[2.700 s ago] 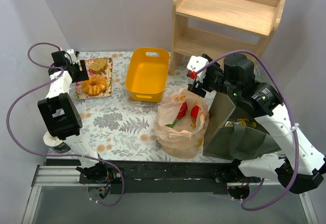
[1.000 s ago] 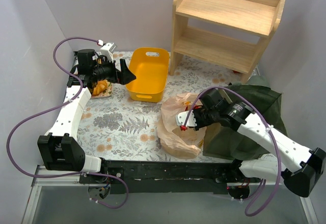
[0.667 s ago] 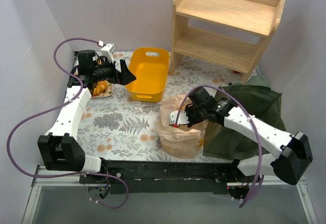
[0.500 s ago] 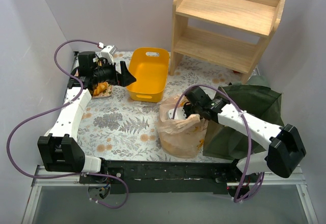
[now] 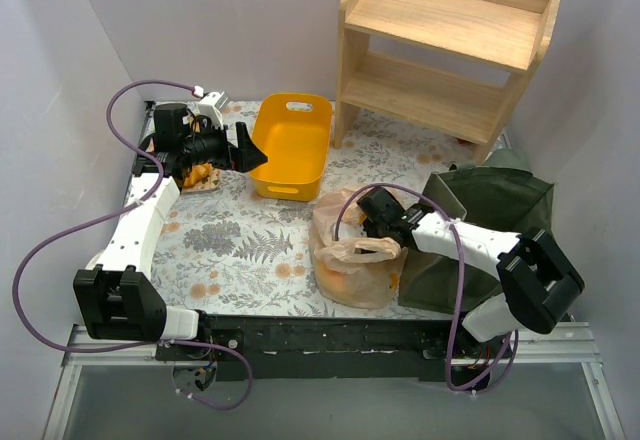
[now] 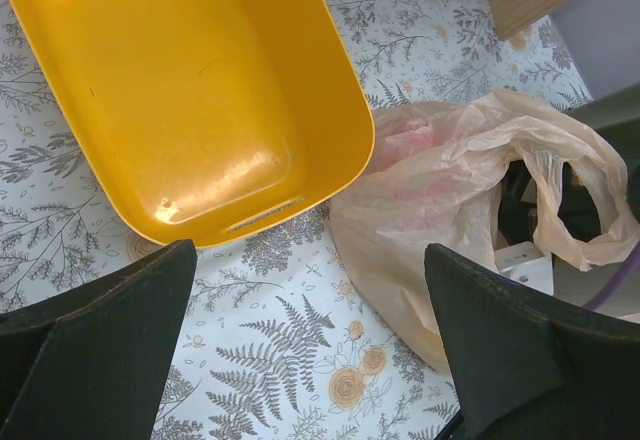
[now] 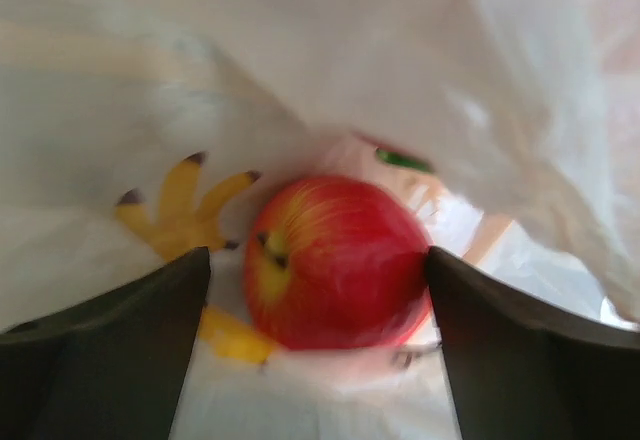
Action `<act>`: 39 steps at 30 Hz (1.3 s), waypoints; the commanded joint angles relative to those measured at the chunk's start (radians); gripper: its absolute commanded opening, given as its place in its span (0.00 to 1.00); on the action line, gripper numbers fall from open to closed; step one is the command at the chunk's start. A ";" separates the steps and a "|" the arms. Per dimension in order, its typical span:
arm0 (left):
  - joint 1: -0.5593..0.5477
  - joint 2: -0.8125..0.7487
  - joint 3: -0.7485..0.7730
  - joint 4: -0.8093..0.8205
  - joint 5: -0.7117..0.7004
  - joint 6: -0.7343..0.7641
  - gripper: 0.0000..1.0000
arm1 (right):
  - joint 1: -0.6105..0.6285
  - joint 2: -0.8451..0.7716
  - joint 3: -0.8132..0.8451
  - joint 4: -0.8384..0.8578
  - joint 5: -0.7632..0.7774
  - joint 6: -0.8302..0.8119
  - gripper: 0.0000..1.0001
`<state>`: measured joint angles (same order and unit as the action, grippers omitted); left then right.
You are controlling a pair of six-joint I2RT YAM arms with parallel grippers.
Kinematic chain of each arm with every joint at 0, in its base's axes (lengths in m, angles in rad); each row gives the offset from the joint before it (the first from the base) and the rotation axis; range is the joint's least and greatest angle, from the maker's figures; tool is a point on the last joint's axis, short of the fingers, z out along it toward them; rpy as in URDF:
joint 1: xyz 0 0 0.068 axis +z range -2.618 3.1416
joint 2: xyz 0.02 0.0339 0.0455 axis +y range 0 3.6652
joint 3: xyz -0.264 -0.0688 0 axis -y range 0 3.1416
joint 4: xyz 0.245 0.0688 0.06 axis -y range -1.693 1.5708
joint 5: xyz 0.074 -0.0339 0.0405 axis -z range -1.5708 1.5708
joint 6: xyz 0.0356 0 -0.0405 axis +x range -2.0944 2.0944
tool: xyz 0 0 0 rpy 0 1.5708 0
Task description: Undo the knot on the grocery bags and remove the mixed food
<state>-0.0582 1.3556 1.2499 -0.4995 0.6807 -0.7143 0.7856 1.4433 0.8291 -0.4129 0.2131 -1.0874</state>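
The thin tan plastic bag (image 5: 352,260) stands with its mouth open and its handles loose (image 6: 575,195); I see no knot. My right gripper (image 7: 318,260) is down inside the bag, open, one finger on each side of a red apple (image 7: 335,260); a yellow banana bunch (image 7: 185,210) is printed on the bag beside it. In the top view the bag hides its fingers. My left gripper (image 5: 252,148) hovers open and empty over the near left edge of the yellow bin (image 5: 290,145). A glazed donut (image 5: 200,172) shows on a plate behind the left arm.
A wooden two-shelf rack (image 5: 440,40) stands at the back right. A dark green tote (image 5: 490,230) sits right of the bag, against my right arm. The yellow bin (image 6: 190,90) is empty. The floral tablecloth (image 5: 230,240) covers the table.
My right gripper came down from above and pushed into the bag's mouth. My left gripper swung from the plate towards the yellow bin, then held nearly still.
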 commanded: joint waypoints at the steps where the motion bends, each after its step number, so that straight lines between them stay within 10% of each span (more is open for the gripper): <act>1: 0.004 -0.023 0.014 0.012 0.023 -0.008 0.98 | -0.006 0.046 -0.045 0.074 0.063 -0.022 0.84; 6: 0.004 -0.039 -0.001 0.006 0.019 -0.004 0.98 | -0.006 0.007 0.036 0.039 0.019 -0.008 0.40; 12: 0.004 -0.046 -0.017 0.003 0.028 -0.004 0.98 | 0.017 -0.081 0.214 -0.110 -0.114 0.133 0.15; 26: 0.004 -0.023 0.002 0.003 0.102 -0.019 0.98 | 0.053 -0.261 0.436 -0.418 -0.616 0.351 0.09; 39: 0.001 -0.027 0.034 -0.014 0.067 -0.004 0.98 | 0.052 -0.095 0.956 -0.366 -0.655 0.563 0.01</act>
<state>-0.0582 1.3521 1.2407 -0.5056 0.8082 -0.7292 0.8391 1.2690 1.6650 -0.8509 -0.4065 -0.6201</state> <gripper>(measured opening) 0.981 0.527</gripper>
